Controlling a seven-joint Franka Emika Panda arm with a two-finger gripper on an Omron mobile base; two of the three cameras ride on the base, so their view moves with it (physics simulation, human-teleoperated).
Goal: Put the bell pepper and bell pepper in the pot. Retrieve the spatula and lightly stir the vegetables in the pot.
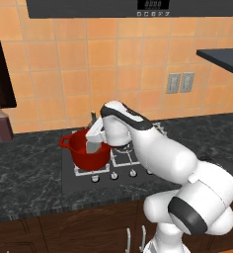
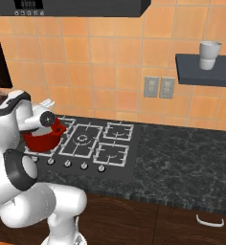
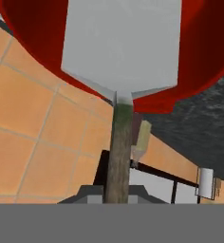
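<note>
The white arm [image 1: 158, 158] rises from the base, bends at the elbow and reaches forward and to the left, with its wrist turned downward. The gripper [image 1: 94, 141] hangs low at the end of the arm. Its jaws are closed tight on the thin handle of the spatula [image 3: 121, 52], which points away from the hand.

No readable text from my end. Hood panel [image 1: 153, 5] display shows pale digits, too blurred for me to read.
</note>
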